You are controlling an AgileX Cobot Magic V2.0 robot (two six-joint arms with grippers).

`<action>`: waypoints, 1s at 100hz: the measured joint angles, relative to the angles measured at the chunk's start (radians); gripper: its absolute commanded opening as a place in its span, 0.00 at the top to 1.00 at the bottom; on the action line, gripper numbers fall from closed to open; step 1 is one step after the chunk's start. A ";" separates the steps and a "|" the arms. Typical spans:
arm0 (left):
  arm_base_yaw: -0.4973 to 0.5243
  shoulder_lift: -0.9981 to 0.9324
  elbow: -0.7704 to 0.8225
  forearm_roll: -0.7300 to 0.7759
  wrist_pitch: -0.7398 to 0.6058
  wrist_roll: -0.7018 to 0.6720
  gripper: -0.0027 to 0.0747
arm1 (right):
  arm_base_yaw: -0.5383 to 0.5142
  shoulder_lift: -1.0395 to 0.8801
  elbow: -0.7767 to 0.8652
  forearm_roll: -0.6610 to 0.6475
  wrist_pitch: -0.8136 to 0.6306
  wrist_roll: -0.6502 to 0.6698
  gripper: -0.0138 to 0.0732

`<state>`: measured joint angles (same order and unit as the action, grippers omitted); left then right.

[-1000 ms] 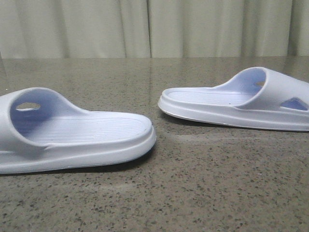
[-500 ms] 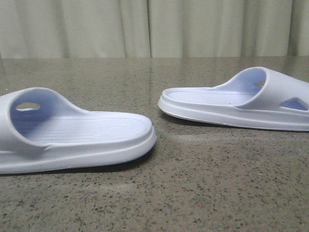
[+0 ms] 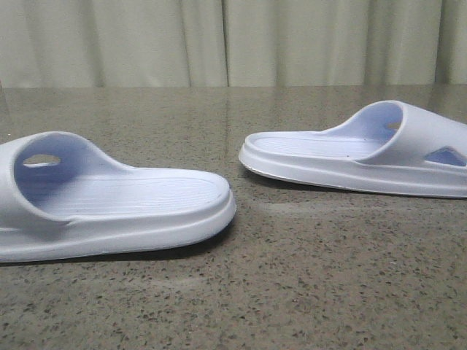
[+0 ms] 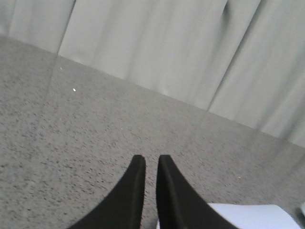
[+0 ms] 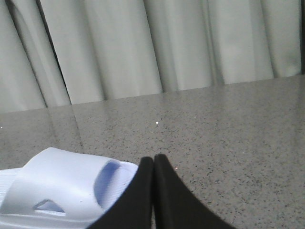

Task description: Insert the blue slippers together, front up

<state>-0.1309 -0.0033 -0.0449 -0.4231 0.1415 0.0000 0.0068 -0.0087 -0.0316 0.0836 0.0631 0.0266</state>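
Observation:
Two pale blue-white slippers lie flat on the speckled stone table (image 3: 306, 277), soles down. The left slipper (image 3: 131, 204) is near the front left, strap at the left edge. The right slipper (image 3: 350, 157) is farther back on the right, strap at the right edge. Neither gripper shows in the front view. My left gripper (image 4: 151, 160) is empty, its black fingers nearly together with a thin slit between; a corner of a slipper (image 4: 248, 217) shows beside it. My right gripper (image 5: 153, 159) is shut and empty, its fingers touching, next to the strap of a slipper (image 5: 62, 186).
A pale pleated curtain (image 3: 233, 40) hangs behind the table's far edge. A strip of bare table surface separates the two slippers.

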 measured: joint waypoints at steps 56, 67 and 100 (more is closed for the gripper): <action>0.000 0.303 -0.446 0.023 0.439 0.000 0.94 | 0.000 0.129 -0.419 0.047 0.468 0.000 0.96; 0.000 0.356 -0.460 0.012 0.454 0.000 0.93 | 0.000 0.157 -0.428 0.097 0.494 0.000 0.96; 0.000 0.375 -0.460 -0.026 0.476 0.000 0.31 | 0.000 0.162 -0.428 0.130 0.518 0.000 0.44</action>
<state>-0.1309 0.3717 -0.5051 -0.4490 0.6178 0.0000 0.0068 0.1529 -0.4592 0.2133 0.5806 0.0266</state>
